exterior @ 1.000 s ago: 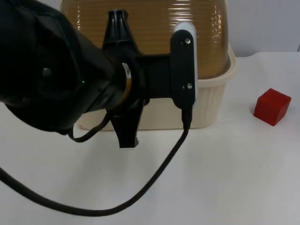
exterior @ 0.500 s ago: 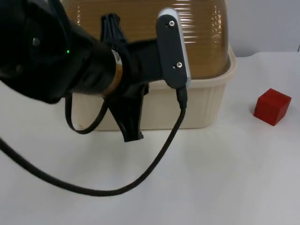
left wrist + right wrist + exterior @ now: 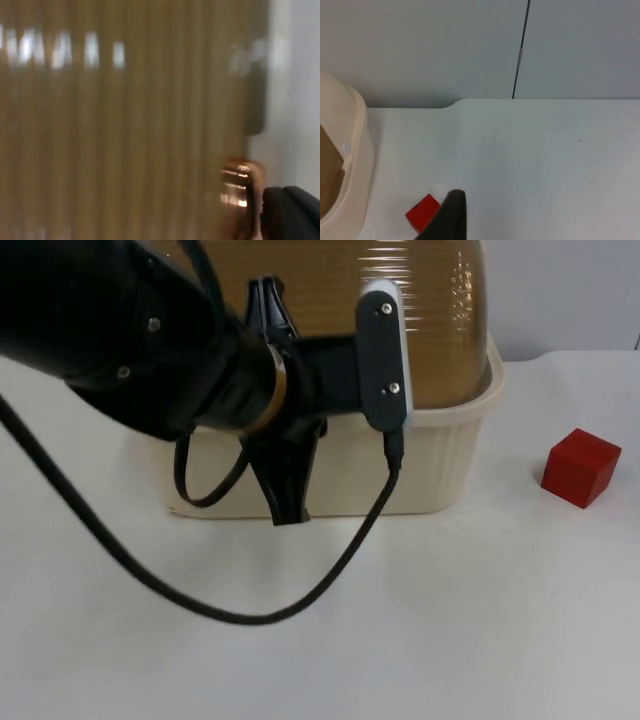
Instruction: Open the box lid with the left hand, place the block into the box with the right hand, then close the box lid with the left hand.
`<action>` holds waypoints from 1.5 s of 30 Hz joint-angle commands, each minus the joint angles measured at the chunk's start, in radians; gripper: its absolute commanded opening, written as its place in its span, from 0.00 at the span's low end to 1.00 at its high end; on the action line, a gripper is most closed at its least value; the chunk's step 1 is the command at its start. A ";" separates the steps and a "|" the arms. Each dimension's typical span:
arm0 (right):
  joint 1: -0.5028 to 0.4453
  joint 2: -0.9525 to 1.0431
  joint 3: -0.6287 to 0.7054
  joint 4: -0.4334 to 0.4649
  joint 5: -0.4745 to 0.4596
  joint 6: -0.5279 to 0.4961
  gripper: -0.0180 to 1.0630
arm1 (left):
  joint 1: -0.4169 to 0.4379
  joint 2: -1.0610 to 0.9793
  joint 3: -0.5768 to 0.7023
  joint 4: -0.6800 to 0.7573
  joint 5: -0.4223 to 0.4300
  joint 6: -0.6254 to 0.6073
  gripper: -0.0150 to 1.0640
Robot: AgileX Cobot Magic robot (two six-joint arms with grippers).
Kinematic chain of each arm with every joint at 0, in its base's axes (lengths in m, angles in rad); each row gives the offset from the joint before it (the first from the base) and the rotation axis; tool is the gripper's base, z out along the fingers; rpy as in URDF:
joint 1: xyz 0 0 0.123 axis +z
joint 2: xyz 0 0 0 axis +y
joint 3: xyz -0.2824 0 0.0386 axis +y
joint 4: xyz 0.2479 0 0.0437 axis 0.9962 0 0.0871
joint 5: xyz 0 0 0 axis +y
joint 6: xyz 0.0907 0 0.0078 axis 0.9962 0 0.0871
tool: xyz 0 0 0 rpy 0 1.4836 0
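Note:
A cream ribbed box (image 3: 440, 465) with a brown see-through domed lid (image 3: 420, 320) stands at the back of the table, lid down. My left gripper (image 3: 278, 405) hangs open in front of the box, one finger (image 3: 266, 302) over the lid and the other (image 3: 286, 502) before the front wall. In the left wrist view the ribbed lid (image 3: 125, 125) is very close, with a copper-coloured knob (image 3: 240, 197) beside my fingertip (image 3: 292, 215). The red block (image 3: 580, 467) lies on the table right of the box, also red block (image 3: 422, 212) near my waiting right gripper (image 3: 451, 220).
The white table (image 3: 480, 620) runs open in front of the box and around the block. A grey partition wall (image 3: 470, 45) with a dark vertical seam closes the far side. The box's cream rim (image 3: 355, 150) stands clear of the block's side.
My left arm has swung back toward the box and its gripper has shifted slightly right and closer to the lid. The block and the box have not moved.

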 commanded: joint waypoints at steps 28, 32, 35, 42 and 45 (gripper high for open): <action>0.000 -0.003 -0.001 0.000 -0.001 -0.008 0.98 | 0.015 0.008 -0.102 0.000 0.153 0.015 0.01; 0.000 -0.003 -0.001 0.002 0.001 -0.008 0.98 | 0.053 0.016 -0.176 0.000 0.150 0.023 0.01; 0.000 -0.003 -0.001 0.000 -0.007 -0.008 0.98 | 0.099 0.044 -0.238 0.000 0.125 0.023 0.01; 0.000 -0.003 -0.001 0.000 -0.009 -0.008 0.98 | 0.155 0.054 -0.285 0.000 0.042 0.018 0.01; 0.000 -0.003 -0.001 0.000 -0.015 -0.008 0.98 | 0.155 0.054 -0.287 0.000 0.054 0.012 0.01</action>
